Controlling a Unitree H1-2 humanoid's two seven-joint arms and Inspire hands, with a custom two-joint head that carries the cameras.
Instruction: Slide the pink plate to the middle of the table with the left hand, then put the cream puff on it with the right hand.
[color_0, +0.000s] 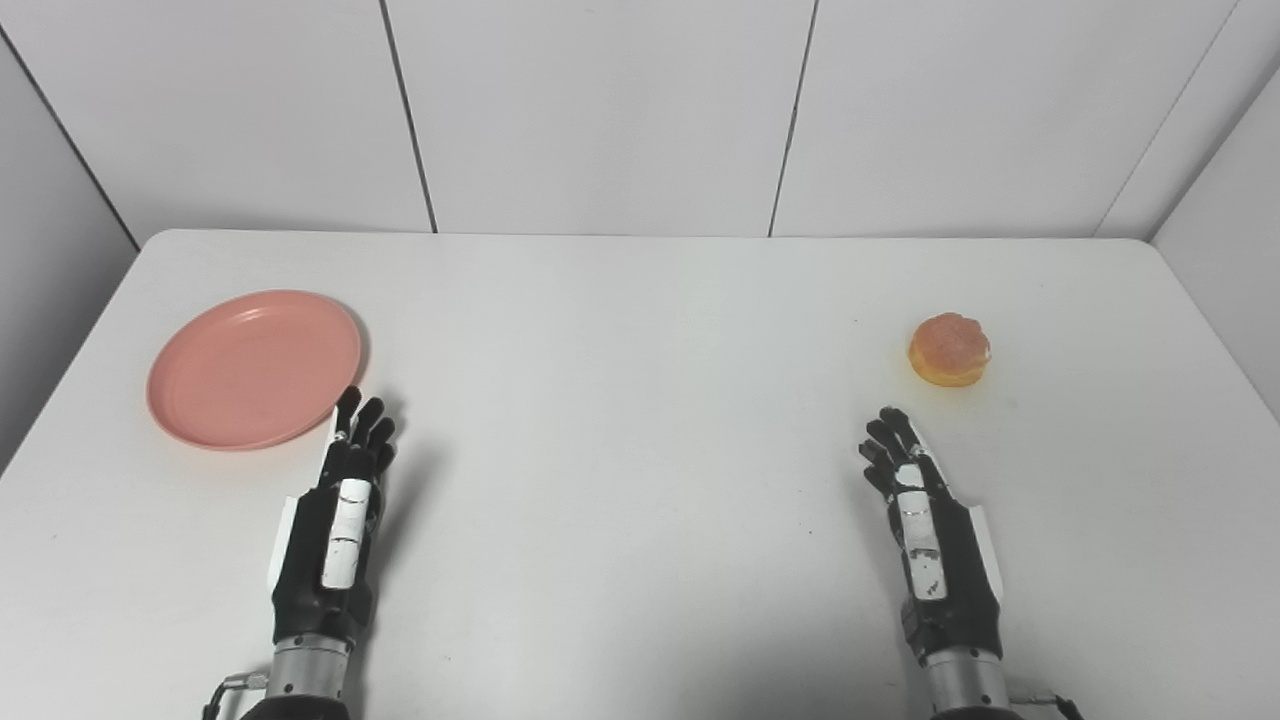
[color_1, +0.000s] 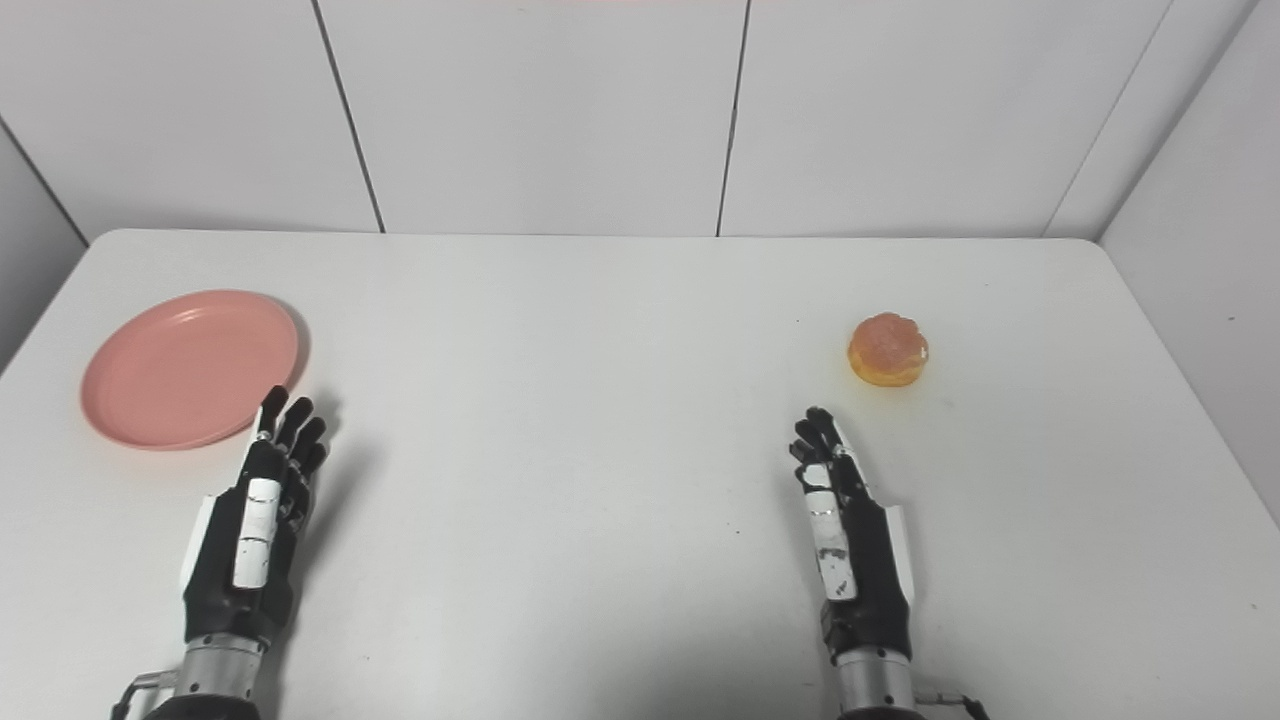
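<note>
White table (color_0: 640, 300), rounded far corners, set against pale panelled walls (color_0: 600, 110) with dark seams; both arms enter from the bottom edge.

Pink plate (color_0: 254, 368) — round, shallow, nothing on it — lies flat on the table's left side, well away from the middle; its near-right rim sits just beside the left hand's fingertips (color_0: 348, 398), and whether they touch the rim or merely overlap it in view cannot be told.

Left hand (color_0: 340, 510): back of the hand up, fingers extended forward and lying close together, holding nothing; it hovers low over the table or rests on it — not clear which; a soft shadow falls to its right.

Cream puff (color_0: 950, 349): golden-brown base, glossy pinkish-orange top, sitting upright on the table's right side, roughly as far from the table's front as the plate; plate and puff are well apart, with bare table between them.

Right hand (color_0: 925, 520): also back up, fingers stretched forward and slightly curled at the tips, empty; its fingertips (color_0: 890, 420) point toward the cream puff, near it but clearly apart, with a strip of table showing between; the puff lies ahead and slightly to the right of the hand.
</note>
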